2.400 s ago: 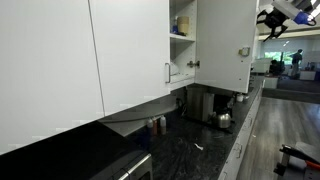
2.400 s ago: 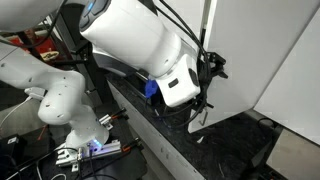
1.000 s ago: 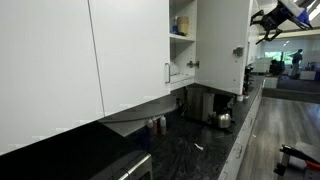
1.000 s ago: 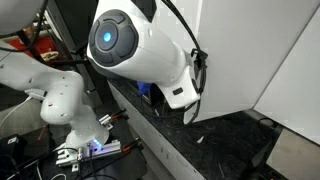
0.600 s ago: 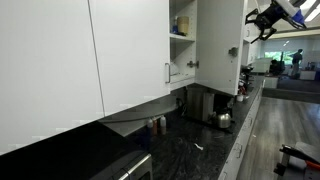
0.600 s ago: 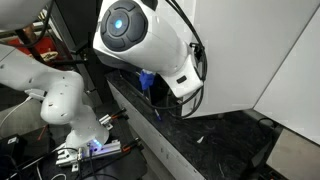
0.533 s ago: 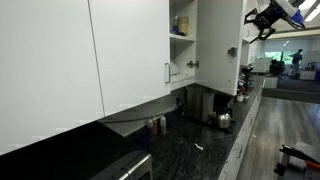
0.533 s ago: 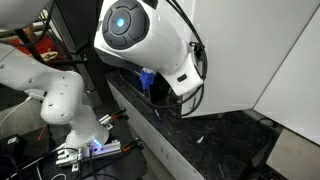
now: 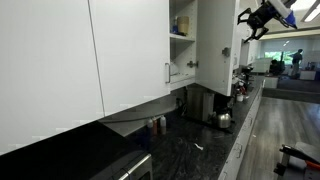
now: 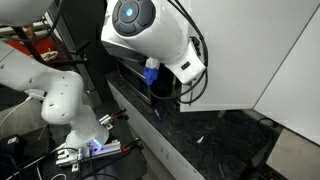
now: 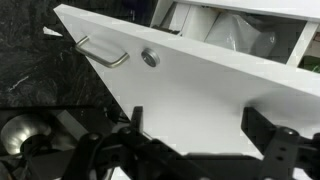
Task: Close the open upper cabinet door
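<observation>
Countertop [image 9: 190, 150] black, speckled, beneath open upper cabinet door [image 9: 220, 45]

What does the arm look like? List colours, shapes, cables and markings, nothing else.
The arm has glossy white rounded shells, with a round dark cap that glows blue at its centre. Black cables loop along it, and a blue part sits below. The gripper is black and angular. No lettering is legible.
</observation>
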Tool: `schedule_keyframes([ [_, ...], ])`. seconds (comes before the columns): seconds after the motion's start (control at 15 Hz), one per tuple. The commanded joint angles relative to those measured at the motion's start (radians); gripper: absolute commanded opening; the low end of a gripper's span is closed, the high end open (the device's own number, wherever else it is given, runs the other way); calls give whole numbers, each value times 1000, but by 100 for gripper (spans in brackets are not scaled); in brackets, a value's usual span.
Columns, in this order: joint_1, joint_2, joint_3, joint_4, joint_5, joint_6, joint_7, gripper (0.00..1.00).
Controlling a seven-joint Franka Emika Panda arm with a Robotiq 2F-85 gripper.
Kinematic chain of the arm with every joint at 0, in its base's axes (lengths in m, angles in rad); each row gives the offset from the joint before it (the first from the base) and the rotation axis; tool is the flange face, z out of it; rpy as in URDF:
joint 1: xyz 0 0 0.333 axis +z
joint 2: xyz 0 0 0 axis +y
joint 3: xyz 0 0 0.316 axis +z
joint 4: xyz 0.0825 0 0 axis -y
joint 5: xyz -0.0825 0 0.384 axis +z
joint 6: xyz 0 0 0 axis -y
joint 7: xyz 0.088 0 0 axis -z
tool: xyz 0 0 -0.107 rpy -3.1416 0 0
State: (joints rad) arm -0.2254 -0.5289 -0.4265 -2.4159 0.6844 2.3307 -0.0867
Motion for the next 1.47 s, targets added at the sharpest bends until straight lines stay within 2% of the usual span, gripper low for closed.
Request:
schedule_keyframes([
  [0.0, 15, 3, 27, -19, 29, 49, -56, 100],
  [0.93, 131, 98, 118, -13, 3, 217, -79, 100],
  [1.4, 129, 161, 172, 38, -156, 186, -24, 100],
])
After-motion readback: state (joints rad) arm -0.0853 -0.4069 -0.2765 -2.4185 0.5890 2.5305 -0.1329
